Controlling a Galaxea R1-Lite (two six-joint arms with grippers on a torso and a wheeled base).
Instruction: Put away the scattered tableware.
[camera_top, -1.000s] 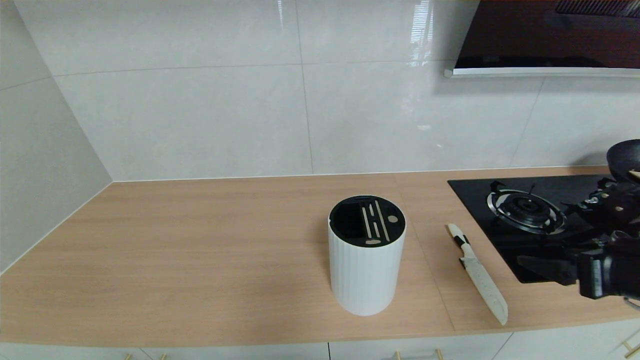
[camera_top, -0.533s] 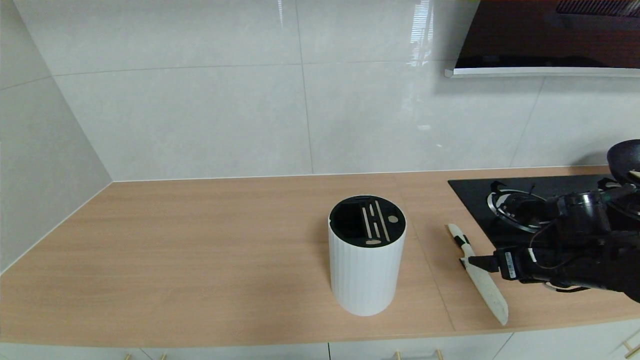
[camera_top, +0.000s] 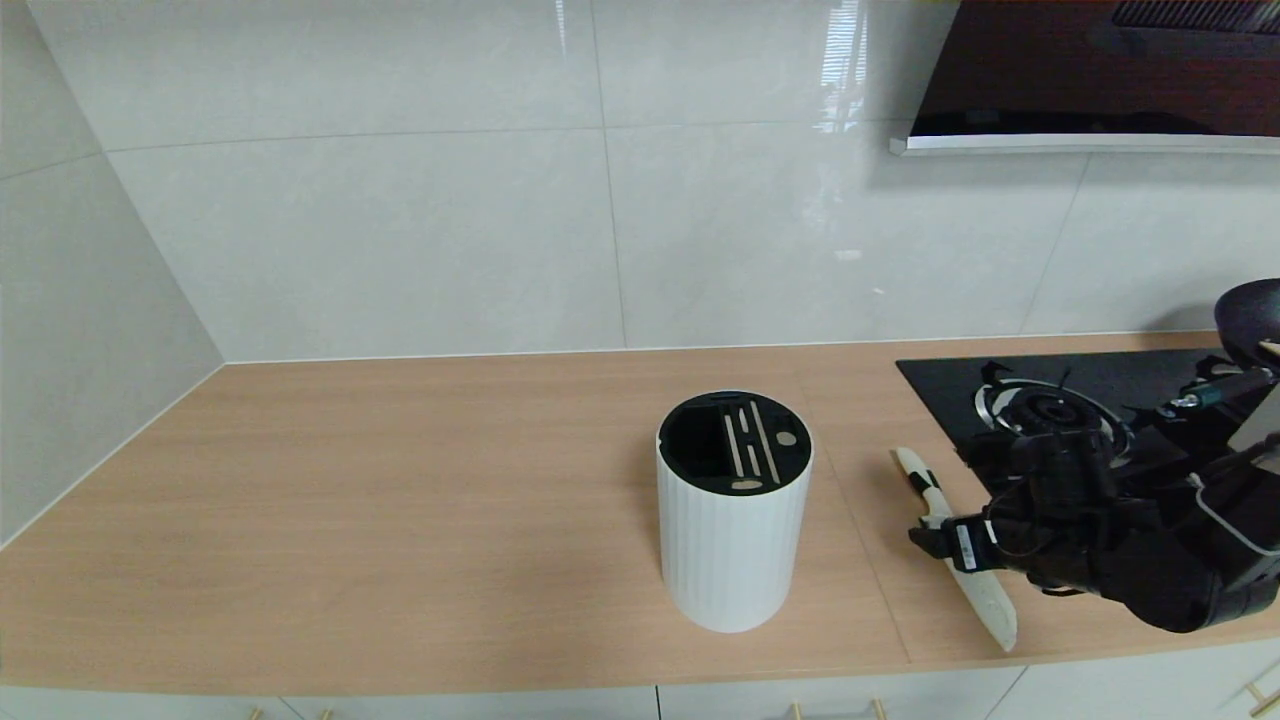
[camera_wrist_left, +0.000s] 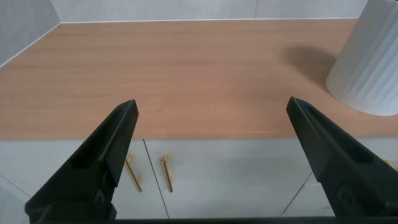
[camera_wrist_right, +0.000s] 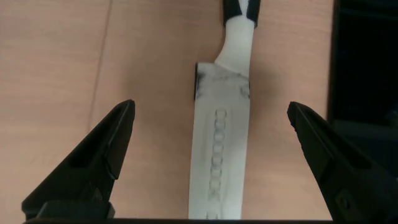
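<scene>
A white knife (camera_top: 990, 600) with a black band on its handle lies on the wooden counter (camera_top: 400, 500), to the right of a white ribbed knife holder (camera_top: 733, 540) with a slotted black top. My right gripper (camera_top: 935, 540) hangs just over the knife, near where blade meets handle. In the right wrist view the blade (camera_wrist_right: 217, 155) lies between the open fingers (camera_wrist_right: 93, 168), which do not touch it. My left gripper (camera_wrist_left: 211, 109) is open and empty over the counter's front edge, with the holder (camera_wrist_left: 367, 62) off to one side.
A black gas hob (camera_top: 1050, 410) with a burner ring lies right of the knife, a dark pot (camera_top: 1250, 315) at its far edge. A range hood (camera_top: 1100, 70) hangs above. Tiled walls close the back and left. Cabinet doors with handles (camera_wrist_left: 165, 174) are below the counter.
My right arm has swung left from over the hob's front corner to above the knife, its gripper now straddling the blade. Knife and holder have not moved.
</scene>
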